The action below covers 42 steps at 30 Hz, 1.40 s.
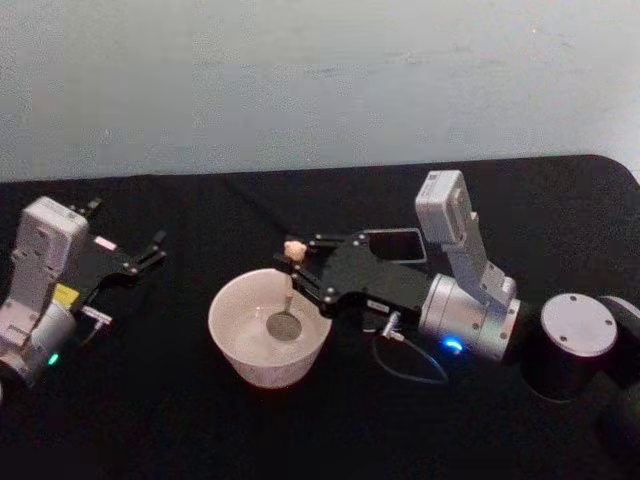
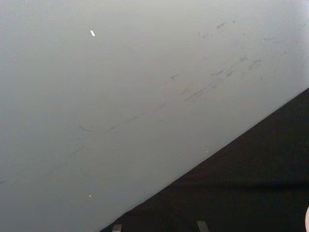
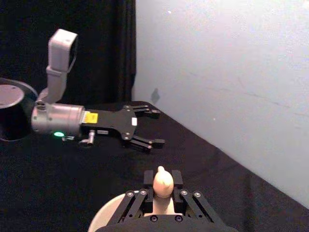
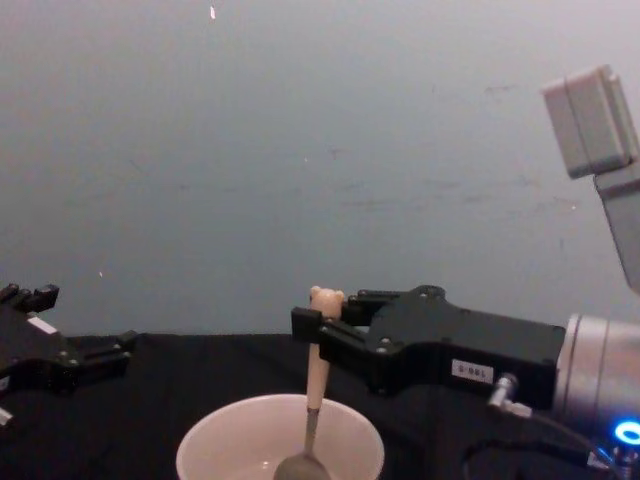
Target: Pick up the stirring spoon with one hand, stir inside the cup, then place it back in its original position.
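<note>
Counter (image 1: pixel 300 430) is covered in matt black cloth that soaks up the light. Cup (image 1: pixel 265 370) is smooth and cream with a slight sheen, ceramic or plastic, can't tell. Spoon (image 4: pixel 317 375) has a matt beige handle, a thin metal neck and a shiny bowl. Right end effector (image 1: pixel 300 266) and left end effector (image 3: pixel 155 128) look like matt black plastic with satin silver metal wrists. Wall (image 1: pixel 300 80) is smooth paint, a bit scuffed.

Dim, even light with no clear source leaves the pale wall (image 4: pixel 300 150) a flat grey wash, and the black tablecloth (image 1: pixel 150 400) swallows nearly all of it, showing no cast shadows. The cup (image 1: pixel 240 350) is the brightest thing, softly shaded inside, and the stirring spoon (image 1: pixel 285 325) gives only a dull sheen. A blue lamp (image 1: pixel 452 346) right of the cup and a green lamp (image 1: pixel 52 358) at the near left glow with small halos.
</note>
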Motion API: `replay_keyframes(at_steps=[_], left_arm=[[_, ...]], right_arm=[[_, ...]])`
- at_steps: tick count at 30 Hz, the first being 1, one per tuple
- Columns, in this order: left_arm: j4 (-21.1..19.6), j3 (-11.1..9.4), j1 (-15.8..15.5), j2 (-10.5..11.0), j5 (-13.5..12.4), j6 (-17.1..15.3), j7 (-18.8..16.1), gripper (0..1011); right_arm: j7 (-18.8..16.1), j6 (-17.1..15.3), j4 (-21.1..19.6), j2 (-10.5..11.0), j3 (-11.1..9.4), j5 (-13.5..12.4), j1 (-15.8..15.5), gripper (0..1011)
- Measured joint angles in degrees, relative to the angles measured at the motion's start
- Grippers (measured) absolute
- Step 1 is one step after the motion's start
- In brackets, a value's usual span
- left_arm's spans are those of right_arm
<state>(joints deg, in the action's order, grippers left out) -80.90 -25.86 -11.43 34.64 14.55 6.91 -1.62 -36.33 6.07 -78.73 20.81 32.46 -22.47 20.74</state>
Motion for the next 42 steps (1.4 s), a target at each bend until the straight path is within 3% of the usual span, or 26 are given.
replay_keyframes(at_steps=[8,20,29,42], left_arm=[[0.00,0.00,0.00,0.00,0.00,0.00,0.00,1001],[0.00,0.00,0.00,0.00,0.00,0.00,0.00,1001],[0.00,0.00,0.00,0.00,0.00,0.00,0.00,1002],[0.00,0.00,0.00,0.00,0.00,0.00,0.00,1001]], right_arm=[[-1.05,-0.49,-0.85,0.15,1.51,0.04,-0.18,214],[-1.08,0.20,2.78,-3.15,3.53,1.08,2.74,214],[0.25,0.94,4.91,-3.92,2.72,1.60,4.00,214],[0.99,0.80,3.66,-2.03,0.76,1.58,2.80,214]])
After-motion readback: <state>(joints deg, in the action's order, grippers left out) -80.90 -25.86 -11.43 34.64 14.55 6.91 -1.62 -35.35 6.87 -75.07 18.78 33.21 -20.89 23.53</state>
